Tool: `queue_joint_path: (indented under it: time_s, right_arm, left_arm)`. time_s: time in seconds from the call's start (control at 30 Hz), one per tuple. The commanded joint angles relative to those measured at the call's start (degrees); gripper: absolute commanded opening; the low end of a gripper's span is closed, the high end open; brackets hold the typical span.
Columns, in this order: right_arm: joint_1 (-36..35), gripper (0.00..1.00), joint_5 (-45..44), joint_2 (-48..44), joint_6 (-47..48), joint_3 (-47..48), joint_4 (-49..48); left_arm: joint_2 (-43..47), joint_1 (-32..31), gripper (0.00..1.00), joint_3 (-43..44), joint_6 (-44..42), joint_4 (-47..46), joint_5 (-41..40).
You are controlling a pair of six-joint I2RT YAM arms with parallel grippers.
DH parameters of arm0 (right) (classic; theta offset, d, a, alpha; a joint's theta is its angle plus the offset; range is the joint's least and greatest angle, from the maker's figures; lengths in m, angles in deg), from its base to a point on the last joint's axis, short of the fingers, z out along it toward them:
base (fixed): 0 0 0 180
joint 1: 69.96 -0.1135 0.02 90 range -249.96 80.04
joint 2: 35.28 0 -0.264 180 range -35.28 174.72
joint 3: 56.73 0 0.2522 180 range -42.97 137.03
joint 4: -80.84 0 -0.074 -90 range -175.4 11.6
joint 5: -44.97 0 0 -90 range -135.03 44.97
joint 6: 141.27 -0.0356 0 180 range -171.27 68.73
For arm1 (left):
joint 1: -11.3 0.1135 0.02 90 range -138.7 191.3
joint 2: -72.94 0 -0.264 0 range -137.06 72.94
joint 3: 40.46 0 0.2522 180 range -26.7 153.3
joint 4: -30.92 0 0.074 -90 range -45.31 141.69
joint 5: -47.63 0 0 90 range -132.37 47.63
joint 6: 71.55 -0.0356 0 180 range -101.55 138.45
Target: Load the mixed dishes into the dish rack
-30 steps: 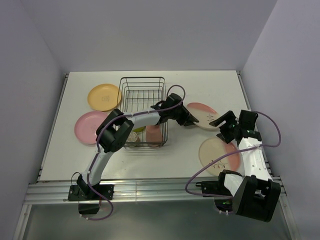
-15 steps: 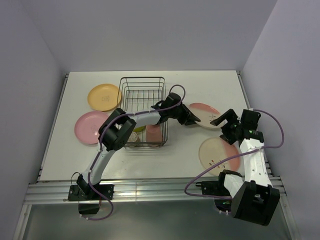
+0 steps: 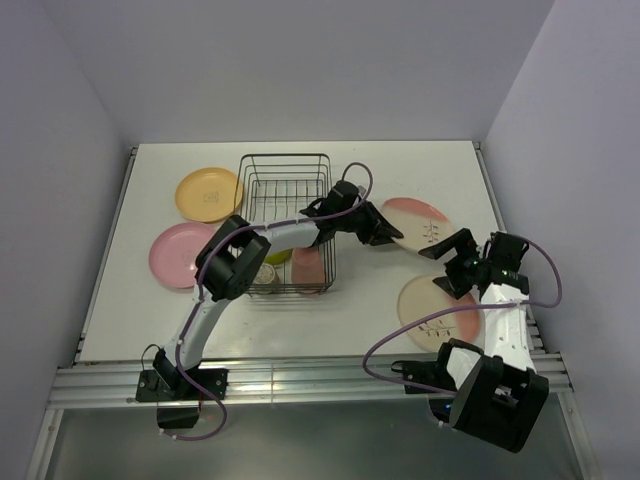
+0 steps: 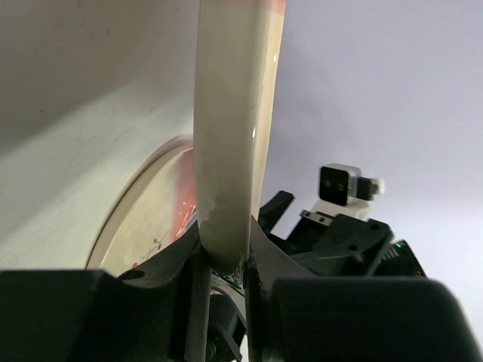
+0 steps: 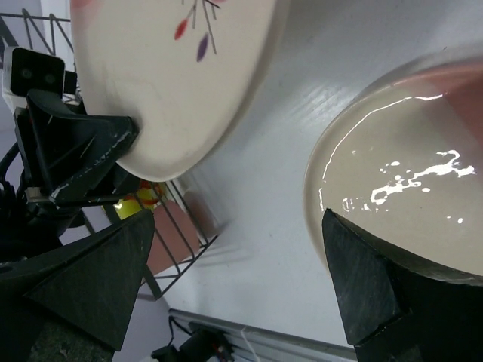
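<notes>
Left wrist, left gripper (image 4: 224, 260) pinching rim of twig-patterned plate (image 4: 234, 113); right gripper (image 3: 445, 265) spread wide, just beside

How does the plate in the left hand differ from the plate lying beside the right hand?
The held plate is clamped at its rim by the left hand and tilted off the table; the other plate lies flat, untouched. The held plate sits nearer the dish rack. Both are round, cream and pink.

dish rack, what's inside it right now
Inside the dark wire dish rack: a salmon-pink cup, a lime-green bowl and a small grey-beige cup at its near end. The left arm covers the middle.
</notes>
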Motion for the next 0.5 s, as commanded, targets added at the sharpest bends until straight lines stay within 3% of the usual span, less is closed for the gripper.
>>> queue_joint_path:
  time_s: [0.0,0.27,0.47]
  right_arm:
    - [1.9,1.0,6.2,-1.4,-1.2,-1.4,-4.0]
    - [3.9,1.0,11.8,-2.2,-3.9,-1.7,-8.8]
    - [3.9,0.88,16.9,-2.7,-7.2,0.4,-13.3]
  left_arm:
    - [8.3,0.2,0.0,1.8,-1.6,-13.8,4.2]
    - [15.8,0.3,0.0,-6.3,-0.4,-19.6,6.9]
    - [23.9,0.2,0.0,-11.6,-2.3,-20.9,10.1]
